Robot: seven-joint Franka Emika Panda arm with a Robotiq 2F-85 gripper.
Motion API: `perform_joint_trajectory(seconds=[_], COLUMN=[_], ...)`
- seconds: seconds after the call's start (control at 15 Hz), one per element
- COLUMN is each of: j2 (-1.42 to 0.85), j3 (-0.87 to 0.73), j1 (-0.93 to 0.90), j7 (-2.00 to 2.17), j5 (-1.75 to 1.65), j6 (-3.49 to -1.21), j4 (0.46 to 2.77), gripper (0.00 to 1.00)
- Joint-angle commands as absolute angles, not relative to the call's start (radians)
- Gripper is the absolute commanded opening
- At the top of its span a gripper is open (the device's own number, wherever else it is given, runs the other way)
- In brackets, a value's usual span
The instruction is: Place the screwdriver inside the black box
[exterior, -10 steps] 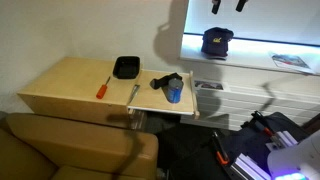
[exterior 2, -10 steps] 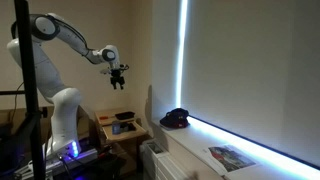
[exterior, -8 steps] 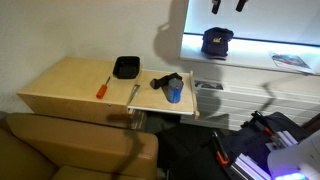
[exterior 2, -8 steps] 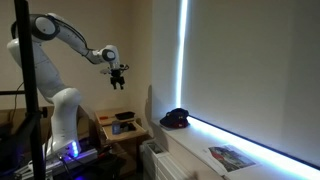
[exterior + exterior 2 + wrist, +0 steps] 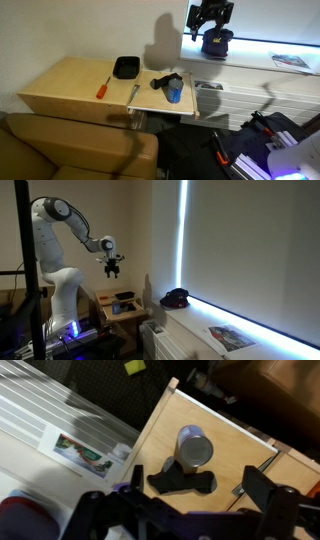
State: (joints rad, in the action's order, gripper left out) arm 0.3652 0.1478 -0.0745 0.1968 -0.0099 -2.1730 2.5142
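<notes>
The orange-handled screwdriver [image 5: 101, 89] lies on the wooden table [image 5: 65, 85], left of the black box [image 5: 126, 67], a shallow open tray at the table's back. My gripper [image 5: 210, 15] hangs high in the air, to the right of and well above the table, open and empty. It also shows in an exterior view [image 5: 112, 268] above the table. In the wrist view the open jaws [image 5: 200, 495] frame a blue can [image 5: 193, 448] and a flat black object [image 5: 180, 482]. The box and most of the screwdriver are out of the wrist view.
A blue can [image 5: 175, 92], a black object [image 5: 163, 81] and a grey tool [image 5: 134, 93] lie on the table's right part. A navy blue cap [image 5: 216, 40] and a magazine [image 5: 290, 62] sit on the lit shelf. A brown sofa [image 5: 70, 145] stands in front.
The arm has swung and come lower. The gripper now shows more fully in the upper right of an exterior view. It stays open and empty. Nothing on the table has moved.
</notes>
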Motion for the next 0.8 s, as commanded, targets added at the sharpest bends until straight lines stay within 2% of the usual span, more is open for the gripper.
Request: perform_joint_trajectory(seconds=[0.0,0.2,0.27,0.33,0.73], j2=[0.176,-0.014,-0.019,0.066,-0.068], j3=[0.229,0.292,0.284,0.272,0.262], j1=[-0.149,-0.178,-0.194,-0.199,-0.216], j7=[0.26,0.448,0.447,0.42,0.462], j5=[0.02,-0.016,0.023,0.005,0.011], j6=[-2.364,-2.536,-2.551,-2.523,-2.542], j4=[2.477,2.365,2.351,2.43,2.34], gripper=[1.0,1.0,1.0,1.0,1.0])
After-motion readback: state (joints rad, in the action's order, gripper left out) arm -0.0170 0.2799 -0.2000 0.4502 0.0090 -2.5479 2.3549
